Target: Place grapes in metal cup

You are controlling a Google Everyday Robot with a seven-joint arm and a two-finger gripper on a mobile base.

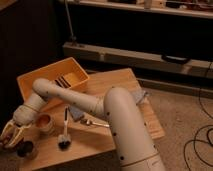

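Observation:
My gripper is at the table's front left corner, just above and left of the metal cup, a small dark round cup. A dark reddish lump, the grapes, shows low between the pale fingers at the frame's left edge, beside the cup and not in it. The gripper is closed around them. The arm reaches in from the lower middle and runs left across the table.
An orange-pink bowl stands right of the gripper. A black-headed brush and a spoon lie mid-table. A yellow bin stands at the back left. A grey cloth lies at the right. The wooden table's front edge is close by.

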